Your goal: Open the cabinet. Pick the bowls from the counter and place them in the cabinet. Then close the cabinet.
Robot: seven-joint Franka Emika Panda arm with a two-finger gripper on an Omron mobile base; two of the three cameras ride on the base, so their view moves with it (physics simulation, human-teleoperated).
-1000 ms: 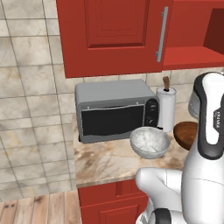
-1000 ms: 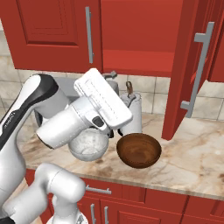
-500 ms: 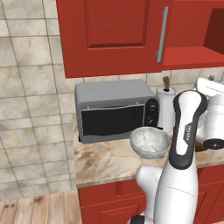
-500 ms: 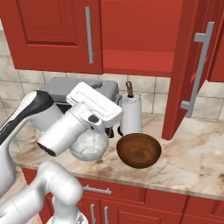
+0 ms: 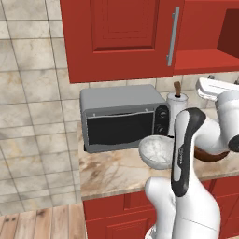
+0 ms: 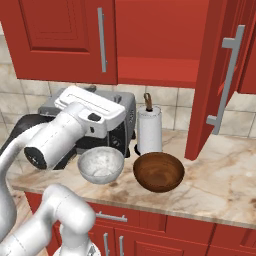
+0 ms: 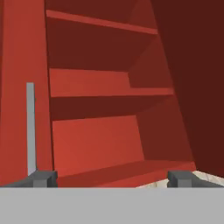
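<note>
The pincer (image 7: 111,178) stands wide open with nothing between its tips; the two dark fingertips (image 7: 43,178) rise far apart at the bottom of the hand view, aimed into the open half of the cabinet (image 7: 100,140).

The cabinet hangs on the wall above the counter (image 6: 220,195); its right door (image 6: 212,80) is swung out towards the robot, edge-on in the right base view, its long grey handle (image 6: 226,80) upright; its left door (image 6: 60,37) is shut flat, its own bar handle (image 6: 102,40) also upright; inside, the red shelves (image 7: 109,92) run level across the opening.

Both bowls sit upright on the counter, mouths up, below the cabinet and lower than the hand: the marble bowl (image 6: 101,165) in front of the microwave (image 5: 122,116), the wooden bowl (image 6: 158,171) just beside it to the right, apart from it; a paper towel roll (image 6: 149,130) stands upright behind them.

The arm (image 6: 60,137) bends over the marble bowl's side of the counter, the white hand (image 6: 92,105) level in front of the microwave.
</note>
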